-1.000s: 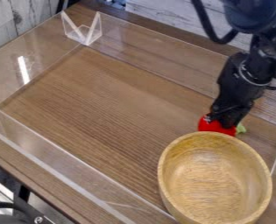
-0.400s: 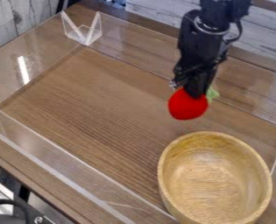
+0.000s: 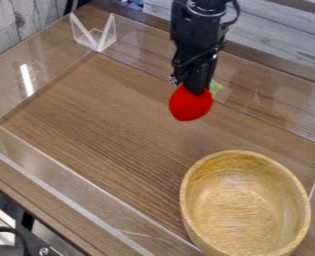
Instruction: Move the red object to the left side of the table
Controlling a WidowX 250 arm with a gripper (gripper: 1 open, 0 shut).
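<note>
One red fruit [image 3: 188,103] hangs gripped in your closed fingers [image 3: 192,86], lifted clear of the desk [image 3: 106,130] for carrying left.

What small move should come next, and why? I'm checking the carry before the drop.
Probably keep carrying toward the picture's left before lowering. The gripper is shut on the red object, which hangs above the middle of the table, well short of the left-hand wall and clear of the wooden bowl.

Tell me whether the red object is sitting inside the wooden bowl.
No, the red object hangs from the gripper above the table, apart from the empty wooden bowl.
</note>
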